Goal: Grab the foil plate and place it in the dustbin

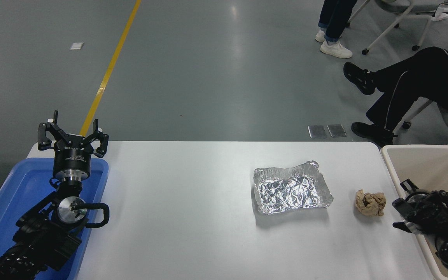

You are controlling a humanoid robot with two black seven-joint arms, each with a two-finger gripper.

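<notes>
Right claw [403, 212] sits low over the near-left rim of the dustbin [434, 171]; dark and foreshortened, can't tell how far its fingers are apart, nothing seen in it. Dustbin cut off by the right frame edge. Foil plate [291, 188] lies flat on the tabletop [177, 217], right of centre, clear of every edge, untouched. Crumpled paper wad [370, 202] sits between plate and dustbin, apart from both. Wide bare tabletop left of the plate. Left claw [72, 134] parked over the blue tray [25, 182] at far left, fingers spread, empty.
</notes>
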